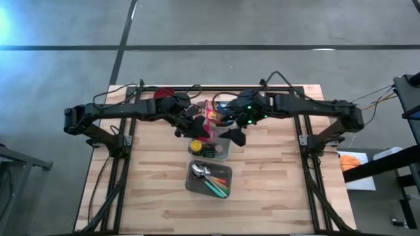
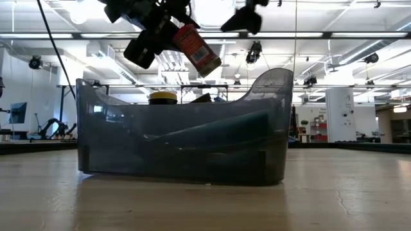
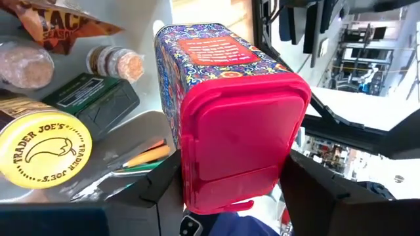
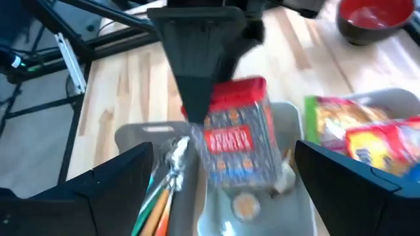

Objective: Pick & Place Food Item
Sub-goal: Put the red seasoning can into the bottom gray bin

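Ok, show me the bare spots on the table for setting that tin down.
Bare wood lies on either side of the three bins, out to the table edges, and in front of the utensil bin. The back strip is crowded: both arms and the red bowl.

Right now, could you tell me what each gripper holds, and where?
The left gripper holds the patterned tin by its red lid end; the right gripper is open, holding nothing.

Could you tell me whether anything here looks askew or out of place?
Only the red-lidded patterned tin: the left gripper holds it tilted in mid-air above the grey bin of food items. Nothing looks spilled or damaged.
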